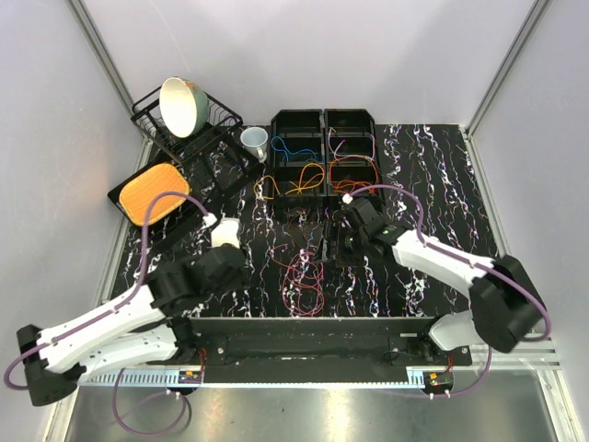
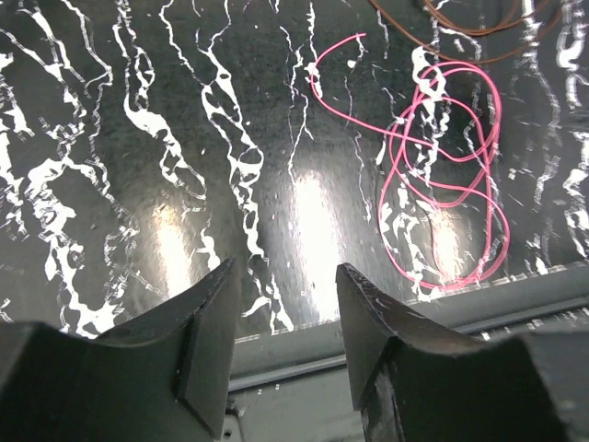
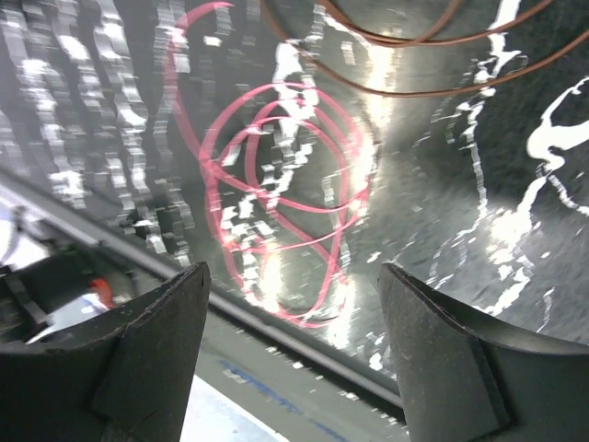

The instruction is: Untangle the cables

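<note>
Looking down on the marbled black mat (image 1: 442, 184), taking the black bins (image 1: 322, 152) at its far middle as the anchor. Hovering the left gripper (image 2: 287, 276) well to the near-left of the bins, spreading it partway and holding nothing. Hovering the right gripper (image 3: 293, 276) just near-right of the bins, gaping it wide and likewise gripping nothing. Finding the pink cable (image 1: 304, 276) lying loose on the mat directly nearward of the bins, coiling in several overlapping loops between both grippers. Finding the orange cable (image 1: 296, 184) spilling over the bins' near-left edge, with the blue cable (image 1: 293, 147) and red cable (image 1: 354, 145) resting inside.

Judging the risks:
- Pinching two crossing strands together and so tightening the coil instead of opening it.
- Converging on the same loops from both sides and knocking fingers.
- Losing the thin wire against the glossy, glaring mat.
- Dragging a loop toward the bins and snagging the orange strands.

Seeing no readable brand, label or lettering anywhere.
</note>
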{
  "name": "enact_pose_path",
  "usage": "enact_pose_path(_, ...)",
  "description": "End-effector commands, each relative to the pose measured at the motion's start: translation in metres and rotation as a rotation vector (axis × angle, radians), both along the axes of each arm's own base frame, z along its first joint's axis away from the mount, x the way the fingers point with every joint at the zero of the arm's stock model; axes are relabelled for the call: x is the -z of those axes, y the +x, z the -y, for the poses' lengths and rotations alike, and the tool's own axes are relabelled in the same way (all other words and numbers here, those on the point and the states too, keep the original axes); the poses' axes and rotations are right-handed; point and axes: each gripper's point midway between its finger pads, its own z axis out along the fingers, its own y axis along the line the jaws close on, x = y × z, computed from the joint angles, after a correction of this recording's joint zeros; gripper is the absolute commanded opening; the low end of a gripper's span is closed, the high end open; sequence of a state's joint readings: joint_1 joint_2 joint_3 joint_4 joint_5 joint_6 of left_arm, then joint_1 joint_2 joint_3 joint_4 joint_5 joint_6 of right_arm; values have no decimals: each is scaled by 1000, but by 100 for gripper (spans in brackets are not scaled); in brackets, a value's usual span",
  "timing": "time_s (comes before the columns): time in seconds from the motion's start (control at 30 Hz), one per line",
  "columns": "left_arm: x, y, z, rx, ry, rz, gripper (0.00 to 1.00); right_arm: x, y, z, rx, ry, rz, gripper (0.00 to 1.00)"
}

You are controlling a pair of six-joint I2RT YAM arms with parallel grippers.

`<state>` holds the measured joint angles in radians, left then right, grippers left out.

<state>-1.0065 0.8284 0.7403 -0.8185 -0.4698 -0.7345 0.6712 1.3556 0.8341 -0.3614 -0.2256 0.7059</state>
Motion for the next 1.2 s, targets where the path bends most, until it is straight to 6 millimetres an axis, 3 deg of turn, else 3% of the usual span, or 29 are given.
enact_pose_path(0.0,-40,-6,-11,9,-70,57,49,16,20,-2,-34,-52,38,79)
enact_pose_path(0.2,-79,2,-39,-11,-54,219,50,33,42,-8,-63,18,-6,77)
enact_pose_path(0.5,-83,3,-42,1,-94,275,49,51,55,-19,-140,8,-37,73)
enact_pose_path(0.83,-85,4,-43,-5,-96,282,48,76,39,-21,-214,17,-106,63)
enact_pose_path(1.17,-84,4,-43,-5,-88,279,48,86,34,-14,-205,-7,-113,34)
